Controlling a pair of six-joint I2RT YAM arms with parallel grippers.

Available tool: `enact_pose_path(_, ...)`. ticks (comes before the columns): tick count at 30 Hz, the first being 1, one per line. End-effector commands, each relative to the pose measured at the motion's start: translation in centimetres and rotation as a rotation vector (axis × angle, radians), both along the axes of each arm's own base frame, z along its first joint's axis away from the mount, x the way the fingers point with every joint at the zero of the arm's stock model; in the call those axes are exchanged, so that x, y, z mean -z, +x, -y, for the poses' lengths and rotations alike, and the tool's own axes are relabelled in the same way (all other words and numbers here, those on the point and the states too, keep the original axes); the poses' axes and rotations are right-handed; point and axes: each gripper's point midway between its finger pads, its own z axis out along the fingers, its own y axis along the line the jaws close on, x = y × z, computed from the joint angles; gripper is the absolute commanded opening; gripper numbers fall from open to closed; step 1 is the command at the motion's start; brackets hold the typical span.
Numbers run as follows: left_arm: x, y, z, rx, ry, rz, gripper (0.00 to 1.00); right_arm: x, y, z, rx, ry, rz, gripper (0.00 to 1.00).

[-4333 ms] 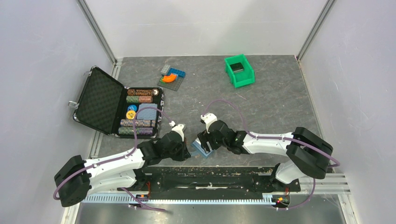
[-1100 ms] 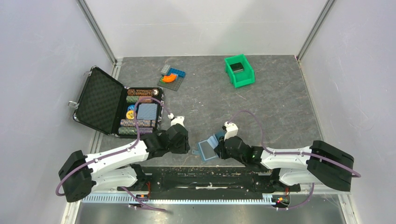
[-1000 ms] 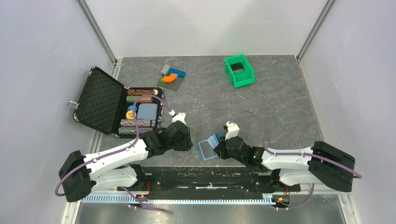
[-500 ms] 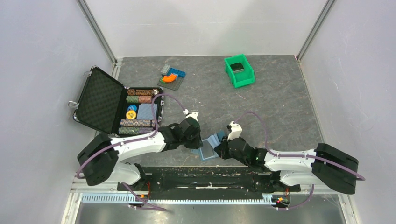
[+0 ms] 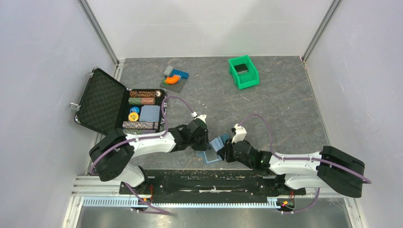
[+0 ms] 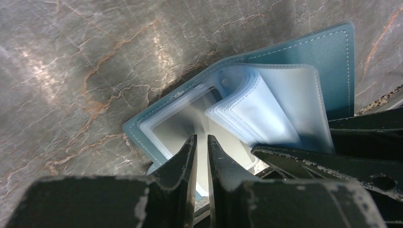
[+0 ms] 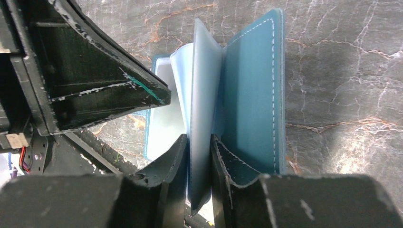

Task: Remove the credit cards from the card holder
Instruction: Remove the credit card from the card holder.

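Squarely between right fingers: card holder.

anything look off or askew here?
Only the card holder, at the table's near edge: it lies splayed open, its clear sleeves stood upright, pinched in the right claw. No dark cards show in them. The left claw sits nearly shut over the other half.

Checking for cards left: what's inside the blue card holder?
Pale clear sleeves fan from the card holder, pinched by the right hand. No dark card shows; pocket interiors are hidden.
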Motion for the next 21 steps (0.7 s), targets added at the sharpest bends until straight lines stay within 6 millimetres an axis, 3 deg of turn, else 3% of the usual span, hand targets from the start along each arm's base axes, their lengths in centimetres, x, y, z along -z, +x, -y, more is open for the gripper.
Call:
enact_pose_path(1,-1.4,1.1,2.4,0.048,-0.069,0.033,0.19,-1.6,0.5,-0.6,0.022,0.071,0.020,0.25)
enact_pose_path(8,-1.9,0.9,3.1,0.066,-0.101,0.026,0.19,-1.7,0.5,-0.5,0.024,0.067,0.019,0.29)
enact_pose_path(16,-2.7,0.7,4.0,0.094,-0.152,0.029,0.20,-1.8,1.0,0.4,0.059,0.027,0.034,0.46)
enact_pose_path(21,-3.3,1.0,4.8,0.109,-0.187,0.046,0.20,-2.1,1.3,1.0,0.074,-0.001,0.055,0.51)
